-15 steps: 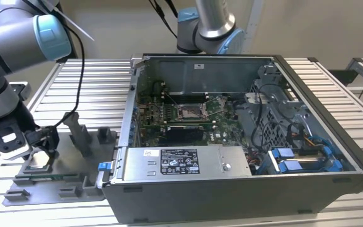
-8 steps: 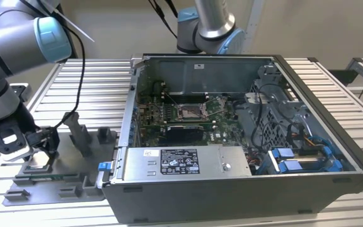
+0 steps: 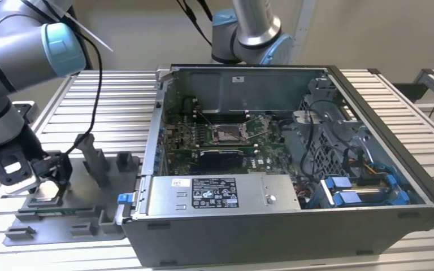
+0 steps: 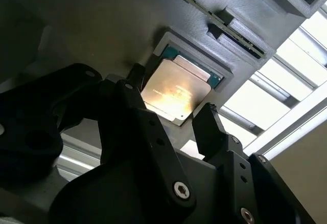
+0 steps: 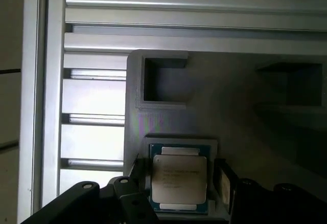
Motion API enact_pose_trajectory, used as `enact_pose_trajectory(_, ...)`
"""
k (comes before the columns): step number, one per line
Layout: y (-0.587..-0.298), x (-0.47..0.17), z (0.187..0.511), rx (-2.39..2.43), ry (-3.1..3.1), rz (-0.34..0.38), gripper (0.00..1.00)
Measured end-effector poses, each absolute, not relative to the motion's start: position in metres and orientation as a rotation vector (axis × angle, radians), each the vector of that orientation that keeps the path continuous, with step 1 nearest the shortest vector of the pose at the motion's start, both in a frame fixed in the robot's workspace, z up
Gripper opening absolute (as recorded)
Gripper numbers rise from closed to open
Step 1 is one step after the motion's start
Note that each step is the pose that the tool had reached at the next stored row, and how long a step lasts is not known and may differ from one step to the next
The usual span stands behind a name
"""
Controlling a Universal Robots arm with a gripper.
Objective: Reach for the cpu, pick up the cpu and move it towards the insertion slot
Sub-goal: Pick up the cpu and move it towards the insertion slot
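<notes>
The tool [image 3: 42,179] hangs just over the cpu [image 3: 49,192] on the grey fixture [image 3: 74,228] at the exterior view's left. The slot [image 3: 227,134] lies well apart, inside the open case [image 3: 293,226] on the tabletop [image 3: 111,96].

The cpu [image 4: 176,91], a pale silver square chip, is seated flat in a recess of the grey fixture [image 3: 59,228]; the silver-framed slot [image 3: 228,133] is set well apart from it.

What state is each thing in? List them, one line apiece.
cpu: lying flat in its recess in the fixture plate, not lifted.
gripper: open, straddling the cpu.
insertion slot: empty, dark centre bare.
computer case: side off, inside exposed.
</notes>
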State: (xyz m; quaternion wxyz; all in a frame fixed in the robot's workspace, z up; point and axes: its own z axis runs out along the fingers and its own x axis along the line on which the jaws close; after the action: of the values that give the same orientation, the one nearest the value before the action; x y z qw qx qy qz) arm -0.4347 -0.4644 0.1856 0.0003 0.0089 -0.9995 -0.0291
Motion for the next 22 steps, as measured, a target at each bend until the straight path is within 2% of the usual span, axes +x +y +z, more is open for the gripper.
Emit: enact_pose_trajectory(22,-0.478,-0.434,0.19,0.028,-3.139,-0.099,1.0)
